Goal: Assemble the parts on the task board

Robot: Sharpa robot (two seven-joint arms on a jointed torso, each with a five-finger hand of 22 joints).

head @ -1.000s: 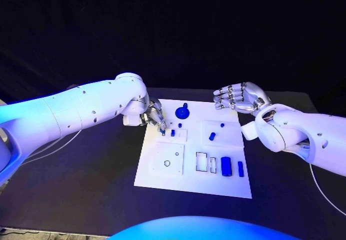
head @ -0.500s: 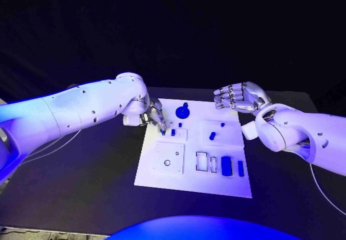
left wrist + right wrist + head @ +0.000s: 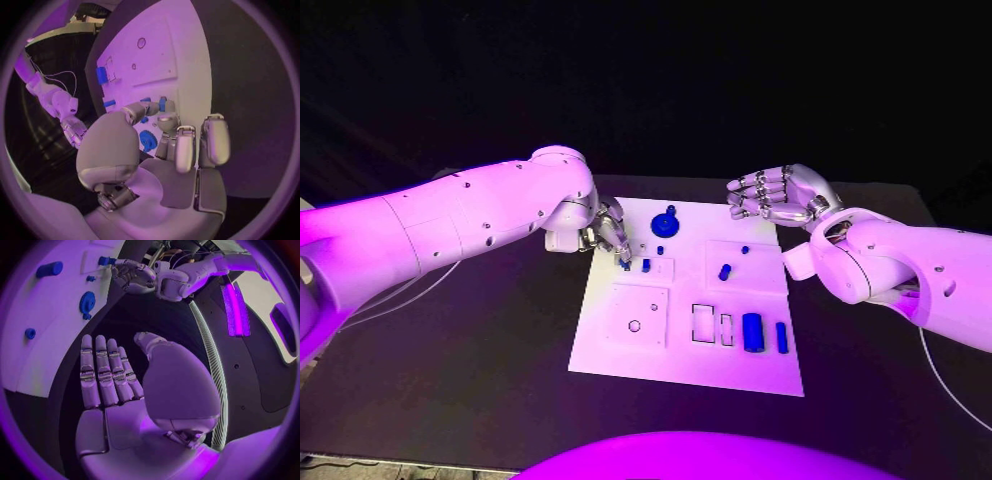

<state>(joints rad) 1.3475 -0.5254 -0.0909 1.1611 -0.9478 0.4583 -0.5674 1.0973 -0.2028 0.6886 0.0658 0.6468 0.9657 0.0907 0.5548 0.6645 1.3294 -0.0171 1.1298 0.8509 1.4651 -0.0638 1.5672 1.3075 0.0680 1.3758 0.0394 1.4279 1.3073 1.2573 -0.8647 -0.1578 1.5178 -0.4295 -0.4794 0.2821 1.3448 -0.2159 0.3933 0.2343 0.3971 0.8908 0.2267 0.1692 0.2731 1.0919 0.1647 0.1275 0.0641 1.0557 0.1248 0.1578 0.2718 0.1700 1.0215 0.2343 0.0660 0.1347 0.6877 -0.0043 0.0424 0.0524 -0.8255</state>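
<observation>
While the small blue peg [image 3: 645,265] stands at a square recess on the far left part of the flat white rectangular task board [image 3: 625,360], the left hand [image 3: 607,235] hangs right over it, fingers [image 3: 164,122] drawn together around its top. Whether they truly clamp the peg or only touch it, I cannot tell. Other blue parts sit on the board: a round knobbed disc [image 3: 666,225] at the far edge, a short peg [image 3: 724,271] right of centre, and a thick cylinder [image 3: 753,331] beside a thin bar [image 3: 782,337] at the near right. The board lies in the middle of the black desk [image 3: 473,370].

The right hand [image 3: 779,195] floats off the board's far right corner, holding nothing, its fingers [image 3: 100,372] straight and side by side.

Likely risks: a slightly tilted peg could jam at the recess edge, or slip from the fingertips and roll across the board. Pressing down off-centre might also shift the board, since nothing steadies it.
</observation>
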